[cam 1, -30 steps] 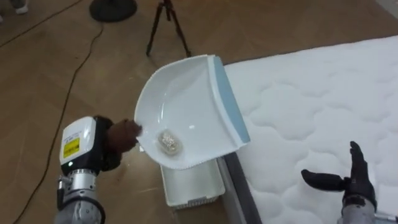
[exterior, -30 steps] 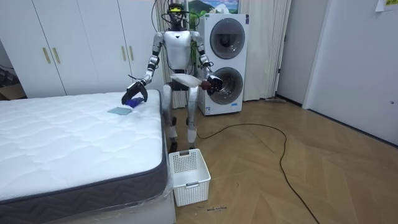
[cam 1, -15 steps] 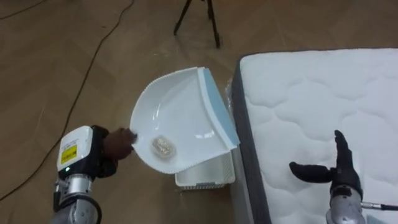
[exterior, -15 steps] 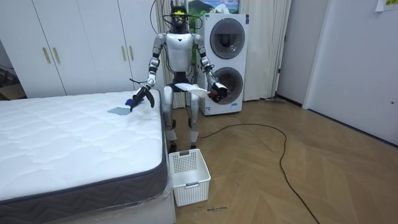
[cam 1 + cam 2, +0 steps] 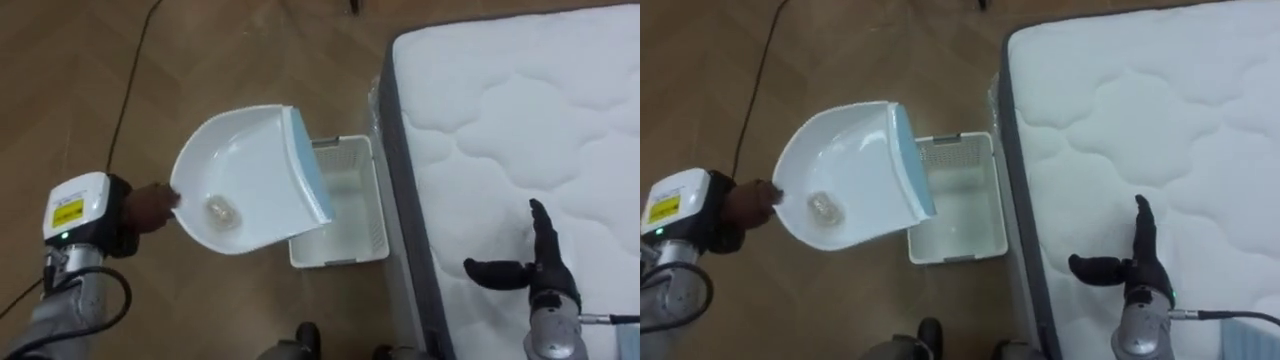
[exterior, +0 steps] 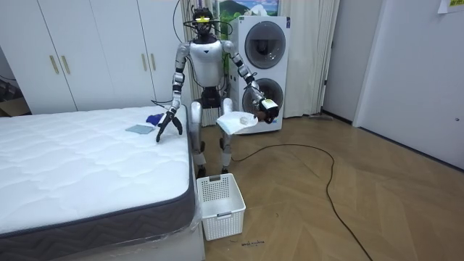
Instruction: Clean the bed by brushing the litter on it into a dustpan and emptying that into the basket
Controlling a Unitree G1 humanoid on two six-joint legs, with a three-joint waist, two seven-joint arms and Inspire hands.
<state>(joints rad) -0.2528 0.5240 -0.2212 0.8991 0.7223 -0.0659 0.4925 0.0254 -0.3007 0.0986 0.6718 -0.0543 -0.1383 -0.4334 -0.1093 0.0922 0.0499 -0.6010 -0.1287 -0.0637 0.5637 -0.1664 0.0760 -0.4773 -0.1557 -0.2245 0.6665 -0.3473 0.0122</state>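
Dustpan lower now; basket beside bed.

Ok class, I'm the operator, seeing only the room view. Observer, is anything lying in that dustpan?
Observer: Yes, a small pale crumpled lump lies in the dustpan, near the handle that the left hand grips.
Operator: Is it over the basket?
Observer: Only its blue lip overlaps the left rim of the white basket; the lump is off to the side.
Operator: And the right hand?
Observer: The right hand is open, fingers straight, over the mattress.
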